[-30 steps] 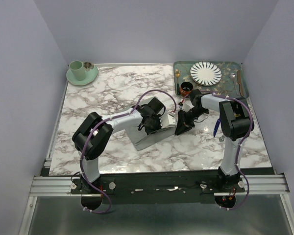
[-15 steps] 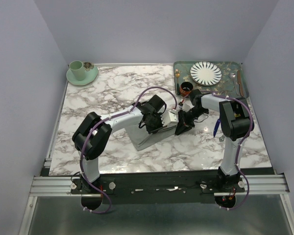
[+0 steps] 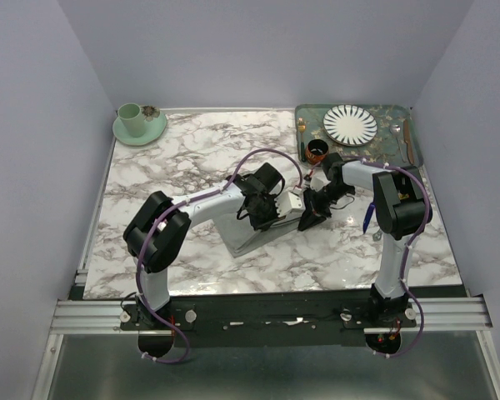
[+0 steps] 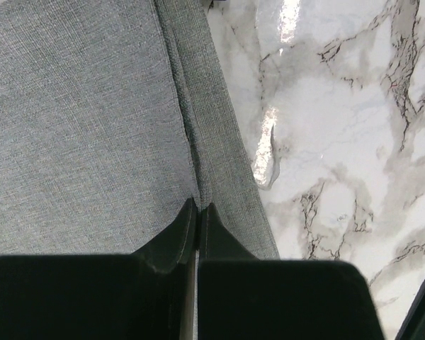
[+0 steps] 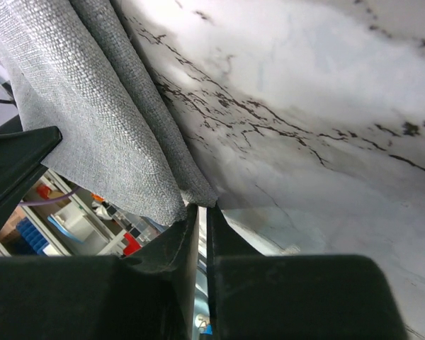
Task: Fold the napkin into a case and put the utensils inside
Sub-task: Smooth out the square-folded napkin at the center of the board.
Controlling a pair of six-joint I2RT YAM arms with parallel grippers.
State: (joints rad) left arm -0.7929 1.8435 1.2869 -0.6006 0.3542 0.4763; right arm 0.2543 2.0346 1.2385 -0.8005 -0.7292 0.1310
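The grey napkin [image 3: 248, 237] lies folded on the marble in front of the arms. My left gripper [image 3: 272, 218] is shut on a fold seam of the cloth; the left wrist view shows the tips [image 4: 197, 207] pinching it near the napkin's [image 4: 92, 142] right edge. My right gripper [image 3: 305, 220] is shut on the napkin's right corner, which shows as lifted cloth [image 5: 106, 120] at the tips [image 5: 202, 207]. A dark blue-handled utensil [image 3: 367, 218] lies beside the right arm. No pouch shape is visible.
A green patterned tray [image 3: 312, 112] at the back right holds a striped plate [image 3: 350, 124], a small gold fork [image 3: 301, 127], a spoon [image 3: 397, 130] and a brown-handled piece [image 3: 409, 142]. An orange and black cup [image 3: 317, 151] stands by the tray. A green cup on a saucer [image 3: 133, 122] sits back left.
My left gripper has moved slightly while holding the cloth. Nothing was let go.
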